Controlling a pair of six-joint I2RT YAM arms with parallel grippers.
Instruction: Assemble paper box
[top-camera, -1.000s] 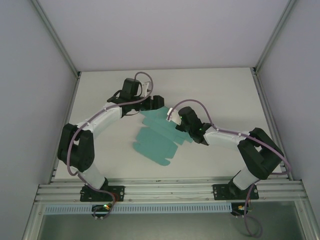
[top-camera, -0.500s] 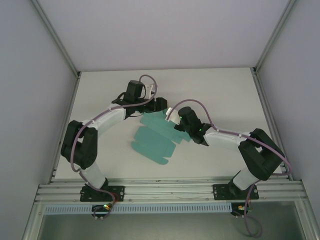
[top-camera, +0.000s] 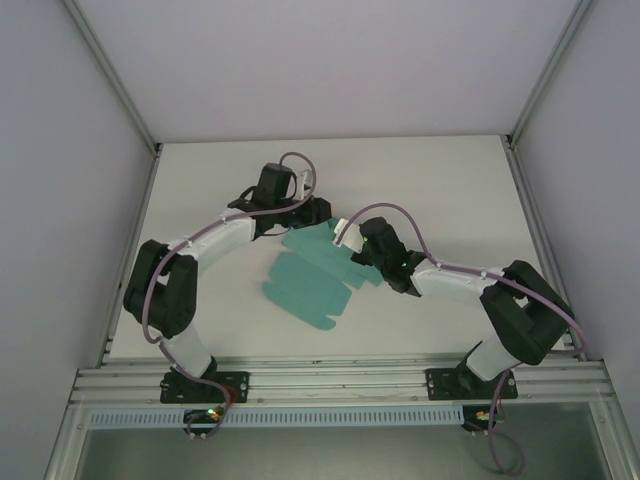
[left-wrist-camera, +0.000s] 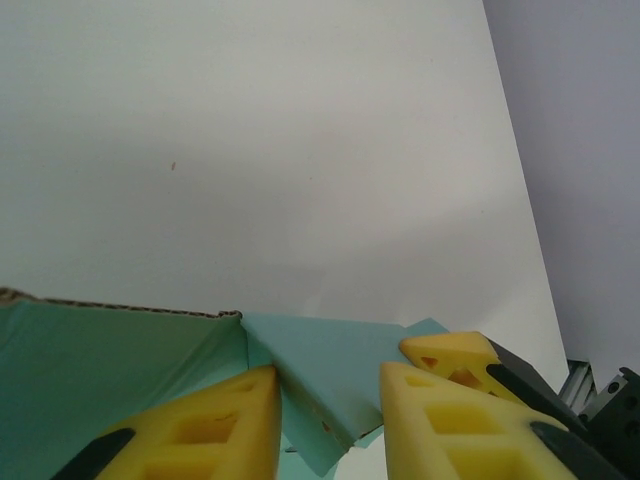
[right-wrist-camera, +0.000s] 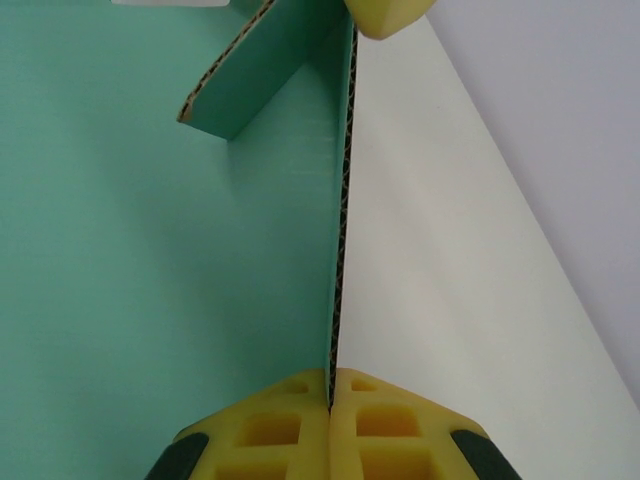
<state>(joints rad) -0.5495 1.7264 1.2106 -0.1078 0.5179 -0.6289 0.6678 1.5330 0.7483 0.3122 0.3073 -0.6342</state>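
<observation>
Paper box: teal corrugated die-cut sheet, mostly flat at mid-table, far flaps raised. Right gripper pinches one upright edge. Left gripper jaws apart, astride a flap.

Top view: soft even light, white table bright, faint shadows beside paper box, mild wide-angle stretch at corners. Left wrist view: my left pads blurred along bottom edge, table greyer toward top. Right wrist view: my right pads soft at bottom, card edge crisp mid-frame.
</observation>
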